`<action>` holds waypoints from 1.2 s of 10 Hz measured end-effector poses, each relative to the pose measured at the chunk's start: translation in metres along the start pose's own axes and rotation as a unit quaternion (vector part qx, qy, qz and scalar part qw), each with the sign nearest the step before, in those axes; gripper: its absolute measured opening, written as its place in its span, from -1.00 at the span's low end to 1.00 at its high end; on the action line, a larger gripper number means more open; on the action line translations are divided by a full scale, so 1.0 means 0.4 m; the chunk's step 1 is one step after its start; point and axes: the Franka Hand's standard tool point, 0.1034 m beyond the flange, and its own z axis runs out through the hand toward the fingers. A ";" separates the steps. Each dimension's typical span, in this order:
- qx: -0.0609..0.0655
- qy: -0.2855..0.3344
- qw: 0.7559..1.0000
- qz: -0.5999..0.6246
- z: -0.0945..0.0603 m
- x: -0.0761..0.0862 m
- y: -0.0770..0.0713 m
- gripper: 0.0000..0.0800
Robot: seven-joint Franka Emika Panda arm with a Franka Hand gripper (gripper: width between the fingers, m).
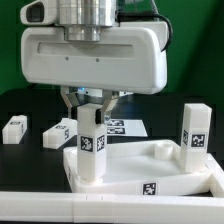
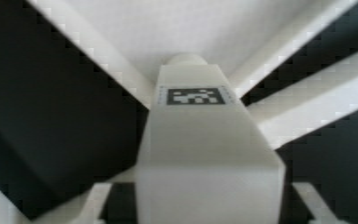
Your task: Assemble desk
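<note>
The white desk tabletop (image 1: 170,165) lies rim-up on the black table at the exterior view's right. One white leg (image 1: 92,140) stands upright at the tabletop's near-left corner. My gripper (image 1: 92,104) comes down from above, with its fingers close against the sides of the leg's top, shut on it. In the wrist view the leg (image 2: 197,150) fills the middle with its square marker facing the camera. One finger (image 2: 115,200) shows on each side of it, and the tabletop's rim (image 2: 300,100) lies beyond. A second leg (image 1: 195,128) stands upright at the tabletop's near-right corner.
Two loose legs (image 1: 14,128) (image 1: 60,133) lie on the table at the exterior view's left. The marker board (image 1: 125,127) lies flat behind the gripper. A long white bar (image 1: 90,207) runs along the front edge.
</note>
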 end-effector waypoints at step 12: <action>0.009 -0.004 0.995 -0.096 0.004 -0.020 -0.032 0.62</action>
